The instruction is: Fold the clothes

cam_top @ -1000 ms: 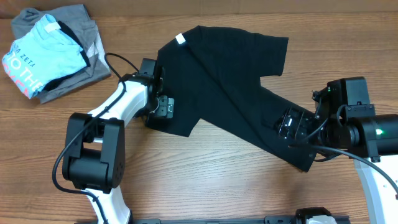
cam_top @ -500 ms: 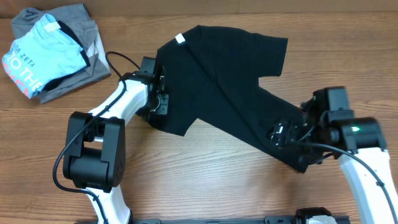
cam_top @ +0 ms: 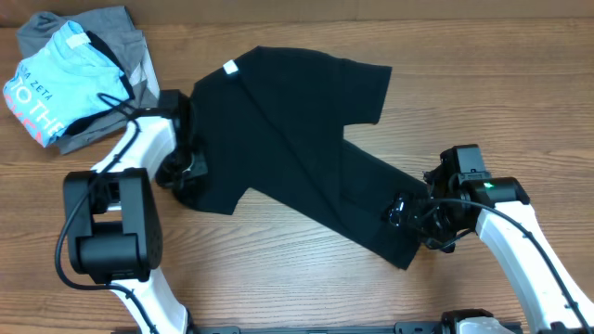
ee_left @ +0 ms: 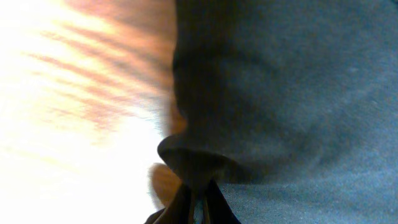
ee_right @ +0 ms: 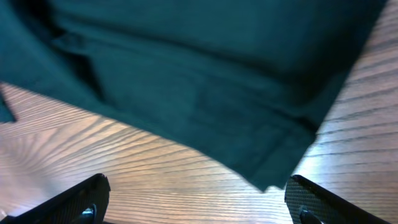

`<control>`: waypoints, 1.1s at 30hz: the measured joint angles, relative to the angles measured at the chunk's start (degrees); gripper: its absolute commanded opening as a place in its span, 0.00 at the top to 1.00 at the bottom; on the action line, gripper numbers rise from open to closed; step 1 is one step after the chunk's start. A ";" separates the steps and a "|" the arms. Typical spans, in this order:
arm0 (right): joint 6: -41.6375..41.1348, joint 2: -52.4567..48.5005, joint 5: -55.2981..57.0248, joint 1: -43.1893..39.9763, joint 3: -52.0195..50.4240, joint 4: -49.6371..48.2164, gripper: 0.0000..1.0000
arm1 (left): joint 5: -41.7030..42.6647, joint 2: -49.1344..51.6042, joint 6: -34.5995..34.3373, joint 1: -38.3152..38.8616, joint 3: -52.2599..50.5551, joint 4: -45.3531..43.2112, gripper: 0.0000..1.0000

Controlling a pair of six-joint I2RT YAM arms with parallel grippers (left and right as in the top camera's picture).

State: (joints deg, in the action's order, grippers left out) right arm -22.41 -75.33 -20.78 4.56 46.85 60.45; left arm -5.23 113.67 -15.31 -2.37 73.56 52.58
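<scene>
The clothes, a black T-shirt with a small white neck label, lie spread at an angle across the middle of the table. My left gripper is shut on the shirt's lower left edge. In the left wrist view the fingertips pinch a bunched fold of the dark fabric. My right gripper hovers at the shirt's lower right corner. In the right wrist view it is open, both fingers wide apart over bare wood, with the shirt's corner just ahead of the right finger.
A folded light blue printed shirt lies on a grey garment at the table's back left corner, close to my left arm. Bare wooden tabletop runs along the front.
My left gripper has shut on the shirt's edge and pulled the whole shirt to the left. My right arm has moved left along with the shirt's lower corner.
</scene>
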 measured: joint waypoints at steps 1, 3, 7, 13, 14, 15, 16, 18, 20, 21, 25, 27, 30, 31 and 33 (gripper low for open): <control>-0.02 -0.85 0.33 0.00 0.00 0.13 0.07 | -0.04 0.02 -0.22 -1.03 0.00 0.39 0.96; 0.00 -2.08 0.76 0.20 0.00 1.18 0.09 | -0.17 0.04 -0.31 -2.29 0.00 0.68 0.96; 0.00 -2.58 1.36 2.49 -0.04 5.42 0.10 | -0.33 0.09 -0.83 -4.07 0.00 1.07 0.96; -1.81 -2.58 1.66 10.58 -1.62 3.48 0.21 | -0.59 0.09 -0.85 -4.11 0.00 1.07 0.96; -2.89 -2.58 1.66 12.57 -2.67 2.56 0.21 | -0.57 0.11 -0.85 -4.11 0.00 1.07 0.96; -6.32 -2.54 3.48 15.21 -4.81 0.33 0.22 | -0.59 0.11 -0.87 -4.11 0.00 1.22 0.96; -7.28 -2.54 4.02 15.89 -5.46 0.13 0.24 | -0.59 0.11 -0.87 -4.11 0.00 1.25 0.96; -10.12 -2.51 5.18 16.48 -7.17 -3.54 0.27 | -0.61 0.13 -0.87 -4.11 0.00 1.25 0.96; -12.48 -2.58 5.38 16.48 -9.40 -6.43 0.30 | -0.63 0.13 -0.85 -4.11 0.00 1.25 0.96; -13.00 -2.58 5.57 16.48 -9.75 -6.97 0.30 | -0.61 0.13 -0.87 -4.11 0.00 1.25 0.96; -14.84 -2.58 5.77 16.48 -9.75 -7.54 0.37 | -0.61 0.13 -0.85 -4.11 0.00 1.25 0.96; -15.43 -2.58 5.77 16.48 -9.75 -8.09 0.37 | -0.61 0.13 -0.85 -4.11 0.00 1.25 0.96; -17.22 -2.56 5.77 16.48 -10.56 -9.66 0.37 | -0.61 0.13 -0.85 -4.11 0.00 1.22 0.96; -17.75 -2.58 5.77 16.48 -11.52 -10.56 0.37 | -0.61 0.13 -0.85 -4.11 0.00 1.22 0.96; -18.49 -2.49 5.75 16.48 -13.51 -11.54 0.37 | -0.61 0.13 -0.87 -4.11 0.00 1.22 0.96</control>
State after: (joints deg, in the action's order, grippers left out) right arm -40.91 -77.82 -15.03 21.04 33.34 48.90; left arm -5.85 113.80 -16.19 -6.48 73.56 53.80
